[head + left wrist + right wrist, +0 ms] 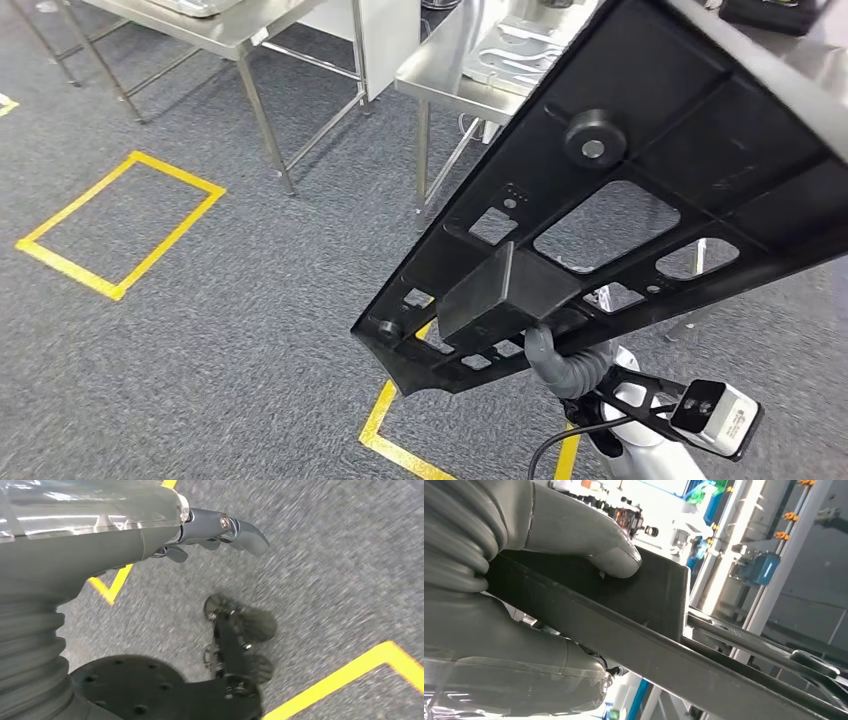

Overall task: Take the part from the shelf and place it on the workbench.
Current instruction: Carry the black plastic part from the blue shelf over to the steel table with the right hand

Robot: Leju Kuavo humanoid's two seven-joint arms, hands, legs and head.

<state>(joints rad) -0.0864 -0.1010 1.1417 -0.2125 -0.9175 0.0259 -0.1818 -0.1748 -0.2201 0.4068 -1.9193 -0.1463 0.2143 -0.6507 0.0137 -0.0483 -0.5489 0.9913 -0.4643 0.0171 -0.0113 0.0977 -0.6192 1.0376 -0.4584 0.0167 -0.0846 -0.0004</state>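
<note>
The part (690,110) is a large flat black plastic frame with cut-out windows, a round boss and a boxy block (505,290). It hangs tilted in the air over the carpet, its far end reaching towards the right. My right hand (558,362) grips it from below at the block. In the right wrist view the thumb (589,540) presses on the part's black wall (649,595), with the rest of the hand (489,635) under its edge. My left hand (205,530) hangs over the floor, fingers loosely apart, holding nothing.
A steel workbench (440,75) carrying metal pieces stands straight ahead, partly behind the part. A second steel table (215,30) is at the far left. Yellow tape squares (120,225) mark the grey carpet. A blurred blue-and-white rack (724,555) shows in the right wrist view.
</note>
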